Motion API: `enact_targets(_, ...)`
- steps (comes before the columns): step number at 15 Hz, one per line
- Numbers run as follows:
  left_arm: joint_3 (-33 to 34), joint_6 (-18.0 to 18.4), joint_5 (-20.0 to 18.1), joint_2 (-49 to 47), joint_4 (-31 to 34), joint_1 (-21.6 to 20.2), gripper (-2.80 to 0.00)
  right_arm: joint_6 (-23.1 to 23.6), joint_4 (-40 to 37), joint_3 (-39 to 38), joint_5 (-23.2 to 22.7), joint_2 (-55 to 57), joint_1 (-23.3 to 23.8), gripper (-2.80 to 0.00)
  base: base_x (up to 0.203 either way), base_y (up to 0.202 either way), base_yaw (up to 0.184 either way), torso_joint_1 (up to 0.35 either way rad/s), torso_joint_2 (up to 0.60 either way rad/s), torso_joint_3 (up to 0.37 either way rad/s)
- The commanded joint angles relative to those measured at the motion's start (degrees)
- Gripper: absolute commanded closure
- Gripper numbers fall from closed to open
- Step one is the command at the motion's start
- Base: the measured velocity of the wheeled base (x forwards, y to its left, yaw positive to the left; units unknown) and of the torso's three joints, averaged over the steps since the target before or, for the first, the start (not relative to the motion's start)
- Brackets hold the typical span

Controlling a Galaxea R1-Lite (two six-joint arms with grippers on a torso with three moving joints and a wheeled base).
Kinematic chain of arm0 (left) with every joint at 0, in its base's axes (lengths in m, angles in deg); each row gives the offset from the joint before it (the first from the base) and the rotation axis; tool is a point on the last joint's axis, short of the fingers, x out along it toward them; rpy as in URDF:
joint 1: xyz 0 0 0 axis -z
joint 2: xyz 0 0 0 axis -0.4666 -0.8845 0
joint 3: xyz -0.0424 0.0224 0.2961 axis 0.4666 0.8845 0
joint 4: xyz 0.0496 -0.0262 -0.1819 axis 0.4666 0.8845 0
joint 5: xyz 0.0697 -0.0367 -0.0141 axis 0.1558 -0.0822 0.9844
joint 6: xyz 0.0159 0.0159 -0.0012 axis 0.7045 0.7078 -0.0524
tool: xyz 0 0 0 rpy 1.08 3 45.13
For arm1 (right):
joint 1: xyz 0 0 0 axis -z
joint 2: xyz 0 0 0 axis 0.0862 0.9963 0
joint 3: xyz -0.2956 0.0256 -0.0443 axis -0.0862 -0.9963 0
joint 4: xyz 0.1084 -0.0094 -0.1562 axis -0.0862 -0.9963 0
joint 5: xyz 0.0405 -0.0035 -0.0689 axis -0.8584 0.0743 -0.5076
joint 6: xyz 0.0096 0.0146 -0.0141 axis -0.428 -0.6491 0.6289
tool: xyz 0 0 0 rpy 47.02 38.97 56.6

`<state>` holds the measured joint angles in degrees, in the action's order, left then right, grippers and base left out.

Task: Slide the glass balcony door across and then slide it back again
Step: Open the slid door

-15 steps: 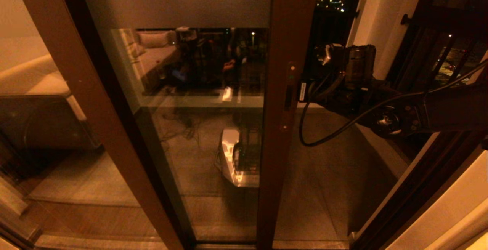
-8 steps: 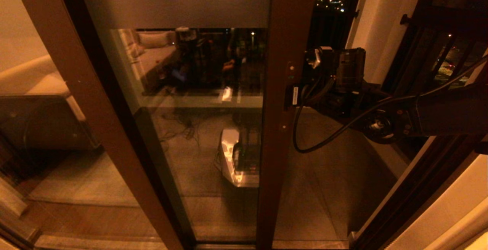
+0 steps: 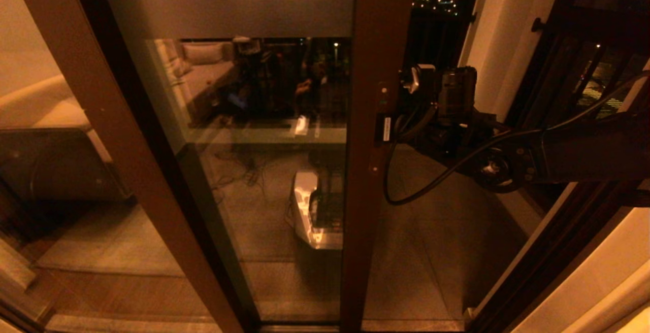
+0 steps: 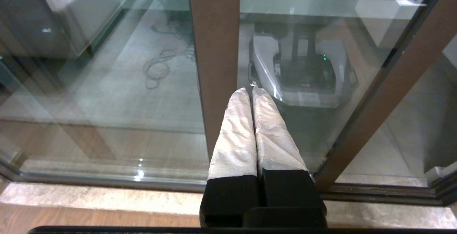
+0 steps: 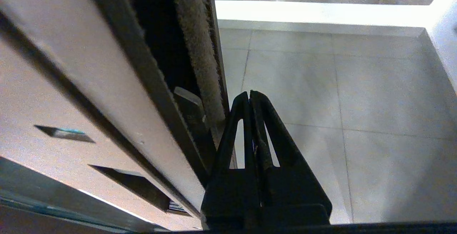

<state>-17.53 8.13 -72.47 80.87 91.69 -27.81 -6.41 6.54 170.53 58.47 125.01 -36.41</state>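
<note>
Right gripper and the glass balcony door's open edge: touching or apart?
Touching. In the right wrist view the shut right gripper lies flat against the brush strip on the glass balcony door, no gap visible between them.

The head view looks forward and down from above at the glass balcony door, close to its brown frame. The left wrist view sits low, facing the glass and floor track. The right wrist view hugs the door's edge, facing the balcony floor. All three share that door.
</note>
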Motion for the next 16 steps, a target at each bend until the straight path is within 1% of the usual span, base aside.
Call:
enact_targets(1,0.0,-0.11,0.04,0.01,0.01,0.0,0.0,-0.04,0.38,0.13,-0.49,0.37,-0.97,0.0,0.0,0.0,0.0,0.0,0.0,0.0)
enact_targets(6,0.0,-0.12,0.04,0.01,0.09,0.0,0.0,-0.04,0.38,0.31,0.82,1.34,-2.11,0.0,0.0,0.0,0.0,0.0,0.0,0.0)
enact_targets(12,0.0,-0.04,0.04,0.01,0.01,0.0,0.0,-0.13,0.38,1.89,1.87,3.01,-5.26,0.0,0.0,0.0,0.0,0.0,0.0,0.0)
enact_targets(16,0.0,-0.07,0.04,0.01,0.09,0.0,0.0,-0.21,0.46,1.2,2.83,2.82,-5.38,0.0,0.0,0.0,0.0,0.0,0.0,0.0)
